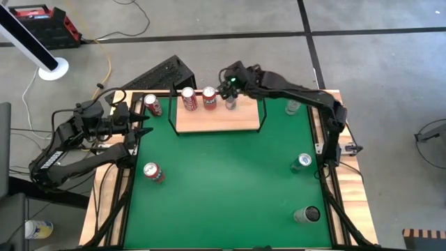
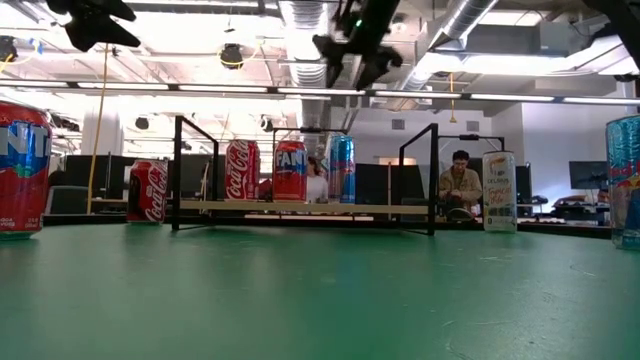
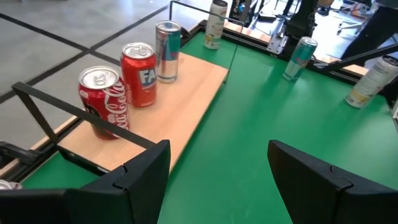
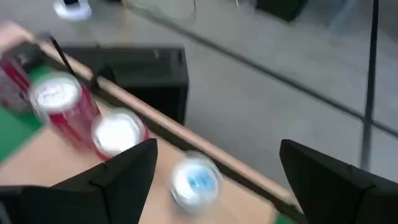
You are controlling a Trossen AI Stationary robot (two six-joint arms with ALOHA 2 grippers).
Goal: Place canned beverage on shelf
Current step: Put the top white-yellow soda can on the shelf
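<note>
The blue and silver can (image 1: 231, 102) stands upright on the shelf (image 1: 219, 120), at the far edge of the board and on the right of a row of three. Next to it on the left stands a red and orange can (image 1: 209, 98), and left of that a red cola can (image 1: 188, 98); the three are close together, but whether they touch cannot be told. The right gripper (image 1: 231, 86) hangs above the blue and silver can with its fingers spread wide and nothing between them; in the low view it (image 2: 350, 55) is well clear of the can's top (image 2: 341, 168), so the can is released and stands by itself.

The shelf is a pale wooden board with thin black wire frames (image 2: 418, 178) at its ends, lying at the far side of the green table (image 1: 223, 188).

The left gripper (image 1: 143, 125) waits at the far left edge of the table, fingers parted and empty, pointing toward the shelf.

Off the shelf, a red can (image 1: 152, 105) stands just left of it, another red can (image 1: 152, 171) at the left, a pale can (image 1: 293, 107) at the far right, a green-blue can (image 1: 302, 162) at the right, and one can (image 1: 306, 215) stands upright near the right corner. A person (image 2: 459, 184) sits in the room behind the table.
</note>
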